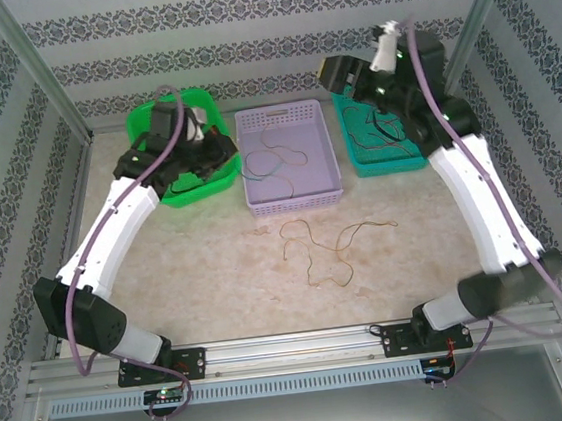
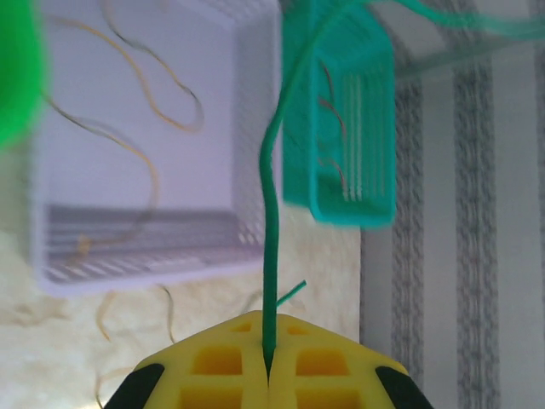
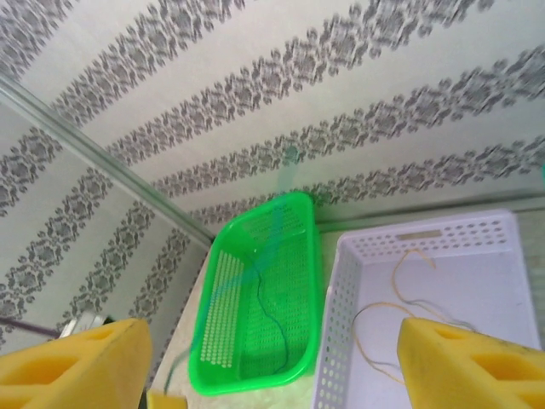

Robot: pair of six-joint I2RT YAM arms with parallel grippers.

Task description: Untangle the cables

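Your left gripper (image 2: 268, 365) is pinched tight on a green cable (image 2: 271, 204); the strand rises out of the grip, its upper end blurred and cut off at the top edge. Your right gripper (image 3: 272, 349) stands wide apart, nothing between; its fingers are cropped at the bottom edge. Loose cables (image 1: 325, 246) lie on the table (image 1: 217, 267), near side of the purple basket (image 1: 292, 201); more strands lie inside it, colours hard to make out. From above, your left wrist hides its jaws, over the far-left green basket (image 1: 146, 119).
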